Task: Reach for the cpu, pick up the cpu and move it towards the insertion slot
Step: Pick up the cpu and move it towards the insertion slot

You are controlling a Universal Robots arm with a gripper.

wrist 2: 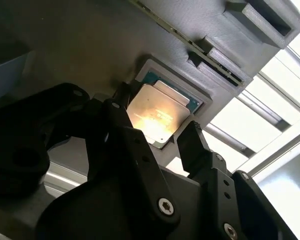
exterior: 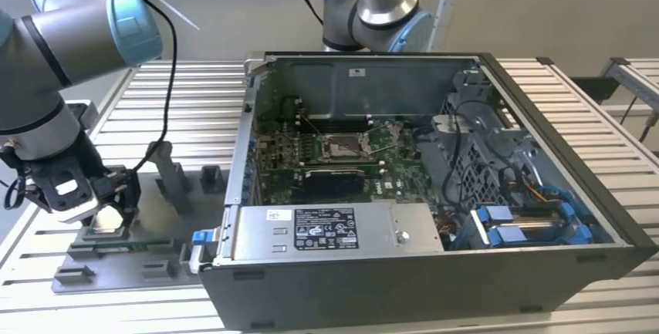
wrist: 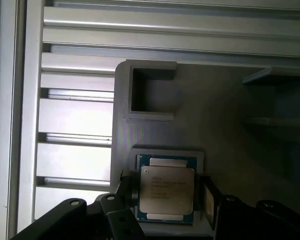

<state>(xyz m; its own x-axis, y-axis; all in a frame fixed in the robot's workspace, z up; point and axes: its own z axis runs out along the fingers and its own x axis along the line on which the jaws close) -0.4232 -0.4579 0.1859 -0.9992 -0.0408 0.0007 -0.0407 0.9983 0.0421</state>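
Gripper (exterior: 108, 212) sits low over the grey holder block (exterior: 154, 230) at the lower left of the exterior view, on the slatted counter (exterior: 196, 102) beside the open computer case (exterior: 412, 280). Its fingers (wrist 2: 192, 142) are spread, one on each side of the cpu (wrist: 167, 192), which lies flat in a shallow square pocket of that block, shiny lid up. In both wrist views the tips stand right at two opposite edges of the cpu, just beside them or barely touching. I would say they are not clamped on it, since the cpu looks level and seated in its pocket, though the contact itself is hard to make out.

Standing here, I would judge the cpu to be very light, thin and quite stiff, so weight is no worry. Its polished metal lid looks slick, and there is little height to catch. The safe hold is by the two opposite edges of its green base, squarely and level, with a gentle squeeze. Its underside is likely delicate, so tipping or dragging it out of the pocket would be a risk.

The insertion slot (exterior: 345, 145) shows as a square metal frame on the green circuit board (exterior: 276, 160) inside the case, near the middle of the exterior view. It is well apart from the gripper and the cpu, with the case wall between them.
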